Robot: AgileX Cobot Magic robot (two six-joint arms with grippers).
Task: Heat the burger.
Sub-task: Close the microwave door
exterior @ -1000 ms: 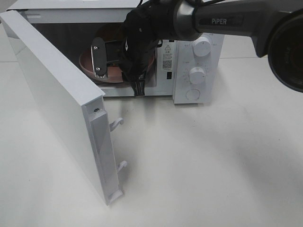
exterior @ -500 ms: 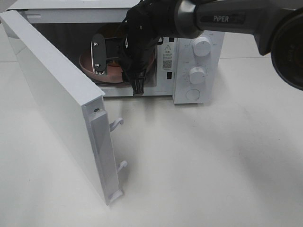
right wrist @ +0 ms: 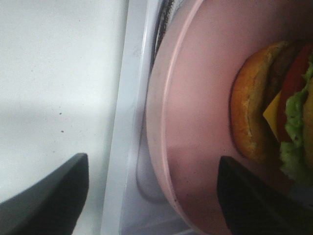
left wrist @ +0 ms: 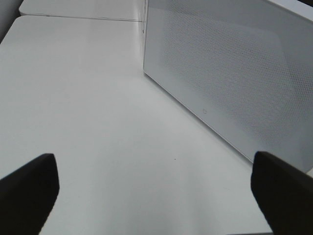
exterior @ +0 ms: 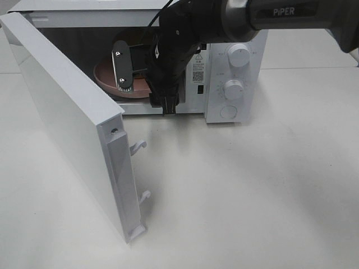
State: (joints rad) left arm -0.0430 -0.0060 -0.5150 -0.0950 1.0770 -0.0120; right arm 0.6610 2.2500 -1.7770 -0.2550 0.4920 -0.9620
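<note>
Spreading wider, right gripper [right wrist: 152, 196] loose around pink plate [right wrist: 195, 98], burger [right wrist: 252, 122] on it.

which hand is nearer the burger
Right. The right hand is at the pink plate rim, beside the burger in the microwave; the left hand hangs over the table outside.

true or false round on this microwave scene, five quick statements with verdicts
1. The microwave door stands open. True.
2. The burger sits on a pink plate. True.
3. The plate is out on the table. False: it is inside the microwave.
4. The left gripper holds the burger. False: it is open and empty, above the table.
5. The right gripper is open, with its fingers on either side of the plate's rim. True.
</note>
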